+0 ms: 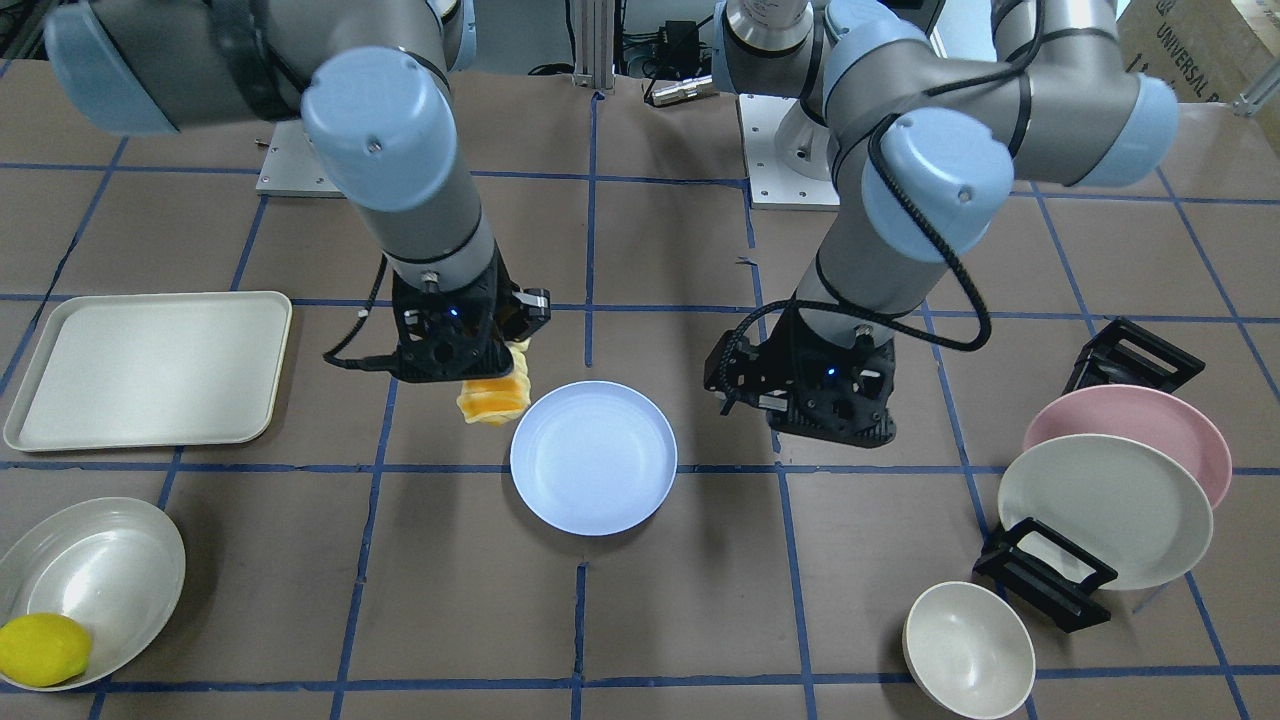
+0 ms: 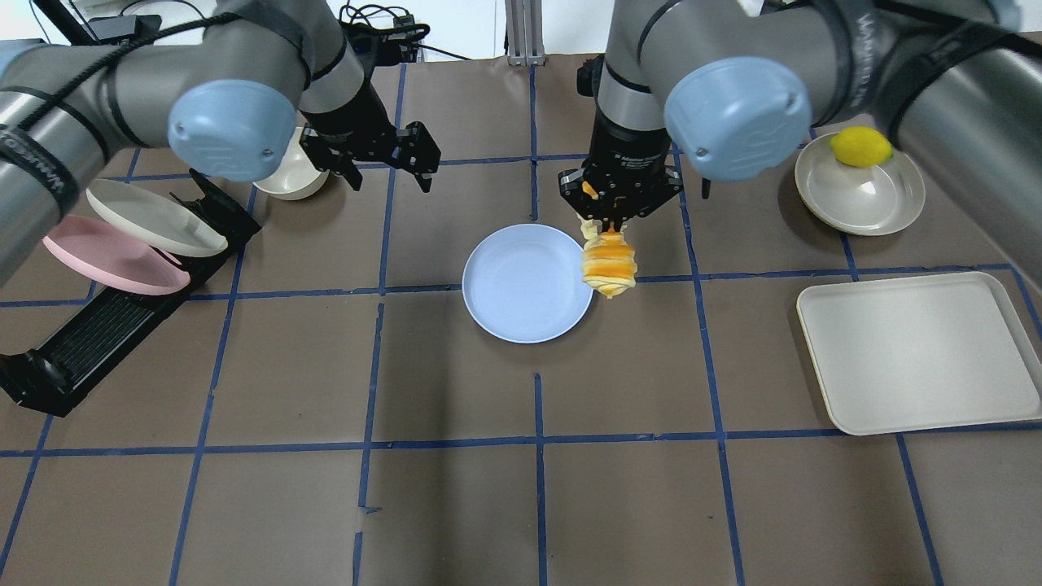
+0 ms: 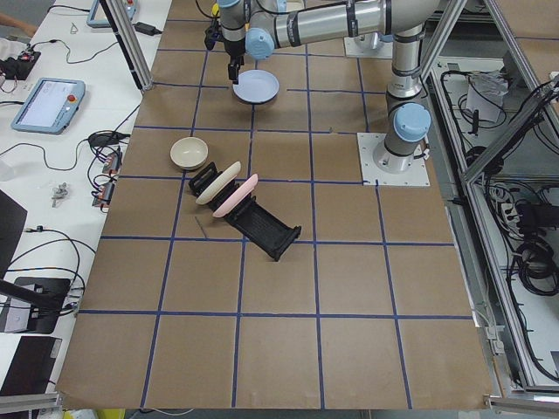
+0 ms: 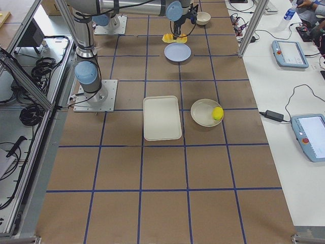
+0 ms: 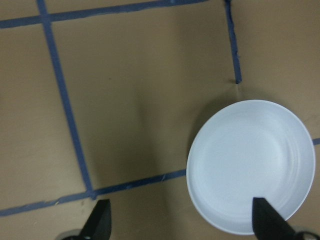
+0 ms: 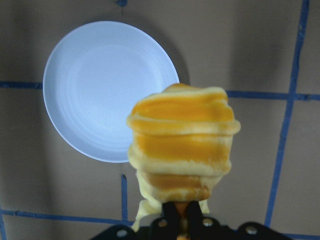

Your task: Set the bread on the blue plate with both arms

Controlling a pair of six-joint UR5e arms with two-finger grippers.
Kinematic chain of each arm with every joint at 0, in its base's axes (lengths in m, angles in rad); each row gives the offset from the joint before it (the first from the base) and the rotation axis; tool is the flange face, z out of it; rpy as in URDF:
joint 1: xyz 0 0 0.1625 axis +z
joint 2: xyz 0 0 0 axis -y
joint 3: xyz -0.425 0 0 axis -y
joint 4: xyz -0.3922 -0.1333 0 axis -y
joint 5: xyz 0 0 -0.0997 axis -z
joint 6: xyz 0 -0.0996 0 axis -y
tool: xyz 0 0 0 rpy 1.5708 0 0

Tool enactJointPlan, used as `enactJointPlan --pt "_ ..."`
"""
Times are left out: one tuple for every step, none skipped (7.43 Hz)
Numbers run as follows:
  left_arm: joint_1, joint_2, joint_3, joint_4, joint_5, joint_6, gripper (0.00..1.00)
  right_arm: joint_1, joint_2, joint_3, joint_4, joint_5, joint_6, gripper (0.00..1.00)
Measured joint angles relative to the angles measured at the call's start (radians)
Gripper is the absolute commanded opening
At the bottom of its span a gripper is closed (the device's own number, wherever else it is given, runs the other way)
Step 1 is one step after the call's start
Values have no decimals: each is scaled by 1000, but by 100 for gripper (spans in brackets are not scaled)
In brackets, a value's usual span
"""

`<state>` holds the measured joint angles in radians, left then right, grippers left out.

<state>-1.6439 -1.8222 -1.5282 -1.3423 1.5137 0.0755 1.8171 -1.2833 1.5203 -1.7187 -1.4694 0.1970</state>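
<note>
The bread (image 2: 609,264), an orange and cream striped roll, hangs from my right gripper (image 2: 612,221), which is shut on its upper end. It hangs just beside the right rim of the blue plate (image 2: 521,285) in the overhead view. In the right wrist view the bread (image 6: 182,145) fills the centre, with the blue plate (image 6: 107,90) above it to the left. My left gripper (image 2: 389,169) is open and empty, held above the table to the left of the plate. One of its fingertips (image 5: 100,225) overlaps the blue plate (image 5: 250,165) in the left wrist view.
A cream tray (image 2: 916,350) lies at the right. A cream plate (image 2: 863,199) holds a lemon (image 2: 860,146). A black rack (image 2: 122,317) at the left holds a pink plate (image 2: 106,260) and a cream plate (image 2: 155,218). A cream bowl (image 2: 285,181) stands near the left gripper.
</note>
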Motion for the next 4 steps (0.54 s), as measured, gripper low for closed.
enactJointPlan --pt "5 46 12 -67 53 1 100 18 58 0 -68 1 24 9" --pt "8 89 23 -125 78 1 100 26 108 0 -128 1 33 12" --pt "8 123 37 -169 86 1 100 33 147 0 -175 2 43 14" --pt "8 142 60 -202 87 1 100 41 182 0 -217 11 59 17"
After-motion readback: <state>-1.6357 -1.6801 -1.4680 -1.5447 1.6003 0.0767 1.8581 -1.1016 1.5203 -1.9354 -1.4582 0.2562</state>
